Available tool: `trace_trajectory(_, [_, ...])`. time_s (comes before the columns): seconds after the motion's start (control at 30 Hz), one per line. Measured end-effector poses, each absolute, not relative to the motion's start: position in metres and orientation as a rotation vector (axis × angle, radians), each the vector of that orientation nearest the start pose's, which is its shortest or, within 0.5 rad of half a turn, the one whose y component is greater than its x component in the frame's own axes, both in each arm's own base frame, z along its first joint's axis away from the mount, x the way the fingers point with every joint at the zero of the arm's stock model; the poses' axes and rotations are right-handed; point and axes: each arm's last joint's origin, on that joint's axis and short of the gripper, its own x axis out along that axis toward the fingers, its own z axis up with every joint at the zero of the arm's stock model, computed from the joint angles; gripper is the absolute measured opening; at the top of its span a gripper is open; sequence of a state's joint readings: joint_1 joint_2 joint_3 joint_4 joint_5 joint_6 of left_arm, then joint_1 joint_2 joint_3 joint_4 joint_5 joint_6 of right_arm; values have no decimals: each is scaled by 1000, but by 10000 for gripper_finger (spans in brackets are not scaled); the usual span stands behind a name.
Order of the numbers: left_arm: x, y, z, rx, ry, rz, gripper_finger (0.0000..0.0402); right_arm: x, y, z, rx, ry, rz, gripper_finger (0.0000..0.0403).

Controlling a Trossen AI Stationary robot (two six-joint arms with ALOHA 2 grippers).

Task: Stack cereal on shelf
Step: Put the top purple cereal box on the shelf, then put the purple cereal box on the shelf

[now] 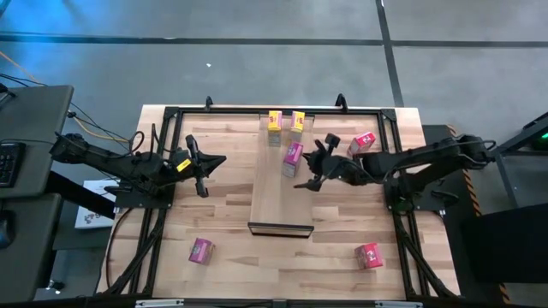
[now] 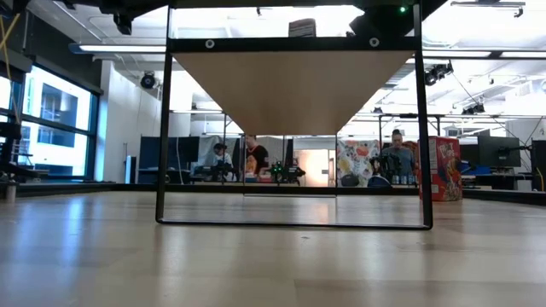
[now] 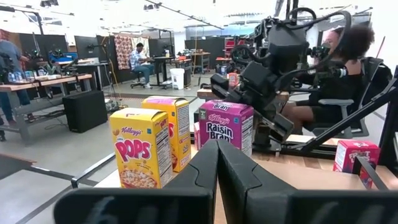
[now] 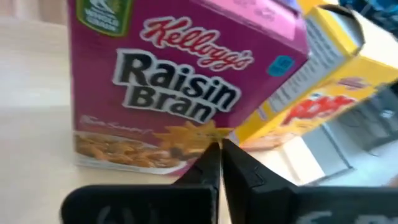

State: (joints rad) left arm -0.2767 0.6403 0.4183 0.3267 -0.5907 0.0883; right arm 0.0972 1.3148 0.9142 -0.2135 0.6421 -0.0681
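Two pincers are clenched with nothing between their fingers: the right pincer (image 1: 306, 168) sits just beside the magenta Raisin Bran box (image 1: 293, 154) on the shelf (image 1: 276, 205), while the left pincer (image 1: 205, 168) waits over the bench (image 1: 223, 222), well apart from any cereal. Three boxes stand on the shelf's far end, the magenta one and two yellow Pops boxes (image 1: 275, 120) behind it. Three remain on the bench: a red box (image 1: 362, 142) near the right arm, another red box (image 1: 369, 255) and a pink box (image 1: 201, 250) at the near side, so I judge the job about half done. Beyond the butcher-block bench lies a grey floor and an open workshop with people seated at desks.
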Motion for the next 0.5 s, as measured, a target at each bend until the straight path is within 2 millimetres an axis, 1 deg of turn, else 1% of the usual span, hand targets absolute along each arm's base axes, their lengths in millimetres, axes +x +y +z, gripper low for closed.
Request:
trace_trajectory(0.07, [150,-26,275,44,-81,318,0,279,6,267,-262,586,-477,0])
trace_trajectory(0.17, [150,-26,275,44,-81,318,0,280,0,268,-248,578,-476,0])
trace_trajectory(0.37, [150,-26,275,47,-75,318,0,280,-5,269,-273,582,-487,0])
trace_trajectory(0.5, [151,-26,272,62,-44,316,0,271,-3,271,-314,622,-536,0])
